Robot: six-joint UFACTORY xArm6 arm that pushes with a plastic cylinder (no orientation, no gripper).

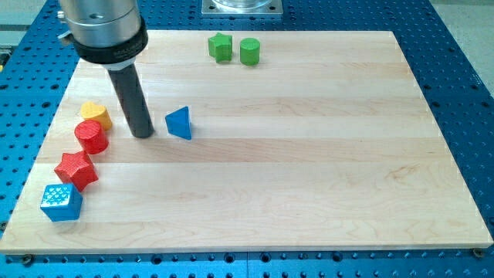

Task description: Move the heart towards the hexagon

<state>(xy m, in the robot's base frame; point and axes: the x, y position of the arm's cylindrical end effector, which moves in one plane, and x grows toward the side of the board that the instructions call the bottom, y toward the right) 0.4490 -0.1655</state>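
A yellow block (pixel 95 114) that looks heart-shaped sits near the board's left edge. Just below it, almost touching, is a red cylinder (pixel 91 137) with a round outline. My tip (pixel 142 136) rests on the board to the right of these two, a short gap from both. A blue triangle (pixel 179 123) lies just right of the tip, not touching it.
A red star (pixel 76 170) and a blue cube (pixel 61 202) continue the row down the left edge. A green star (pixel 221 47) and a green cylinder (pixel 249 51) stand at the view's top. The wooden board (pixel 309 154) ends close to the left blocks.
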